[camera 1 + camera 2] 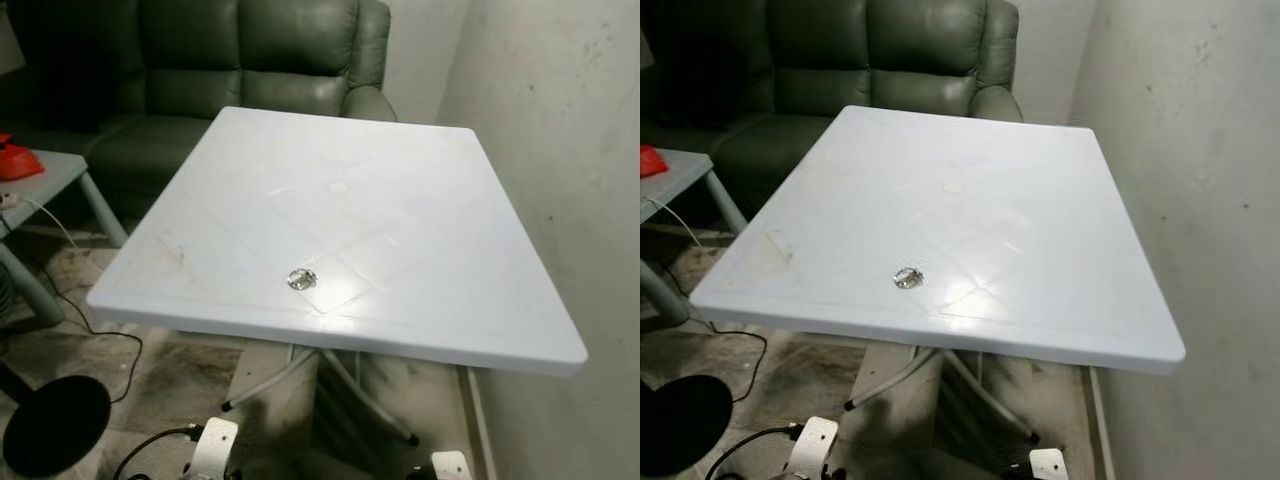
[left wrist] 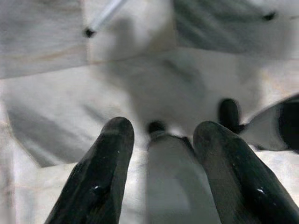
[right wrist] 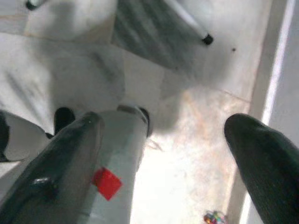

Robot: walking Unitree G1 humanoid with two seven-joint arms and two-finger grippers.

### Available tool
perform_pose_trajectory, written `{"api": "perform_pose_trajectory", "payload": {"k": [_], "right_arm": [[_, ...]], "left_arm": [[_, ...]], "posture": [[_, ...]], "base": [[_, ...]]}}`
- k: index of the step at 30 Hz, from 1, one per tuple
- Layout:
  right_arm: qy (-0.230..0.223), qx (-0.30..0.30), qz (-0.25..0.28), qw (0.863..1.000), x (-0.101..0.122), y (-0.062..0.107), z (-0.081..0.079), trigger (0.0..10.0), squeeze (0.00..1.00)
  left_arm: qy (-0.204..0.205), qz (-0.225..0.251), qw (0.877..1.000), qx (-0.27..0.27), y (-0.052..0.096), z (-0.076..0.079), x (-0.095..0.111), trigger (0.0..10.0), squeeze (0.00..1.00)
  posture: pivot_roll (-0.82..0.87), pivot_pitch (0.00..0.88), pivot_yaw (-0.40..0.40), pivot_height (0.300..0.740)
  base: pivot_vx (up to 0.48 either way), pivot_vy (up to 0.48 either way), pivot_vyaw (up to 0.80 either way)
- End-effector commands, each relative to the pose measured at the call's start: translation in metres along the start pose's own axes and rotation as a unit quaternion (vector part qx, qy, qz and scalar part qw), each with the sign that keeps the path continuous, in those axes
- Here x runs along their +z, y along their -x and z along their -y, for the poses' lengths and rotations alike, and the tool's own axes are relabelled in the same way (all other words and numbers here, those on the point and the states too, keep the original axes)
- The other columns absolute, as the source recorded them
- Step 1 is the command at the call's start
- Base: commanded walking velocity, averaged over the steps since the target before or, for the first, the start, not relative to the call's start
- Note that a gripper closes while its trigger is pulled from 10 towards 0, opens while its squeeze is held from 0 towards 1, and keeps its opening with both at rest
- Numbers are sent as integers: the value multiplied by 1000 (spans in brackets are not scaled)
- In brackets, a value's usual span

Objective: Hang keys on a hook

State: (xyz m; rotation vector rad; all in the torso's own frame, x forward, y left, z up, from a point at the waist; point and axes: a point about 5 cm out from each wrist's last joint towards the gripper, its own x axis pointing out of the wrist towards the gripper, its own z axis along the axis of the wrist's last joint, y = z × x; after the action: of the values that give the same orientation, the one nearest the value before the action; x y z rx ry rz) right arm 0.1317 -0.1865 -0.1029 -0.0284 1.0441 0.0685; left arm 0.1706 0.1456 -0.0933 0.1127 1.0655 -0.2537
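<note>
Left end effector (image 2: 159,154) spread above the pale floor (image 2: 42,116), right end effector (image 3: 163,149) spread wide, both hanging idle, small shiny bunch of metal keys (image 1: 301,279) at six o'clock on the square white plastic surface (image 1: 430,200), dark green leather sofa (image 1: 250,60) at twelve o'clock.

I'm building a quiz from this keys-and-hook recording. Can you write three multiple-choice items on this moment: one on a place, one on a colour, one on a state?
1. Where do the keys lie?
A. on the sofa
B. on the white table, near its front edge
C. on the floor

2. What colour is the sofa behind the table?
A. dark green
B. red
C. white

3. How do the jaws of the right gripper stand?
A. shut on the keys
B. shut on nothing
C. open, over the floor

Answers: 1 B, the small shiny bunch rests on the tabletop; 2 A, its leather looks dark green; 3 C, the right wrist view shows a wide gap with floor between.
</note>
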Motion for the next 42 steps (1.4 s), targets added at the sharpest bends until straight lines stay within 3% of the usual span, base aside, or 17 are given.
{"api": "perform_pose_trajectory", "payload": {"k": [1, 10, 25, 31, 36, 41, 42], "right_arm": [[-1, 2, -10, 1000, -4, 0, -3, 10000, 0], [-4, 2, -11, 1000, -4, 0, -4, 10000, 0], [-7, 1, -12, 1000, -6, 1, -2, 10000, 0], [19, -2, 12, 1000, -1, 1, -1, 10000, 0], [26, 39, 131, 990, 43, 0, 1, 10000, 0], [82, 87, 193, 974, 67, 3, -6, 10000, 0], [98, 97, 207, 969, 72, 4, -8, 10000, 0]], "left_arm": [[0, -5, 1000, 13, 2, -11, -3, 10000, 0], [0, -5, 1000, 14, 2, -11, -3, 10000, 0], [-10, 3, 1000, 9, 2, -11, -2, 10000, 0], [-19, 44, 999, -6, 3, -8, 5, 10000, 0], [-120, 94, 987, -46, 4, -2, 18, 10000, 0], [-146, 115, 981, -62, 5, 1, 22, 10000, 0], [-148, 157, 973, -81, 7, 2, 38, 10000, 0]], "posture": [[-117, 0, -24, 724], [-117, 0, -26, 724], [-120, 0, -24, 724], [-132, 0, -15, 724], [-133, 0, -14, 724], [-132, 0, -11, 724], [-135, 3, -7, 724]], "base": [[0, 454, 0], [0, 445, 0], [0, 0, 0], [0, 0, 0], [0, 0, 0], [0, 0, 0], [0, 0, 0]]}}
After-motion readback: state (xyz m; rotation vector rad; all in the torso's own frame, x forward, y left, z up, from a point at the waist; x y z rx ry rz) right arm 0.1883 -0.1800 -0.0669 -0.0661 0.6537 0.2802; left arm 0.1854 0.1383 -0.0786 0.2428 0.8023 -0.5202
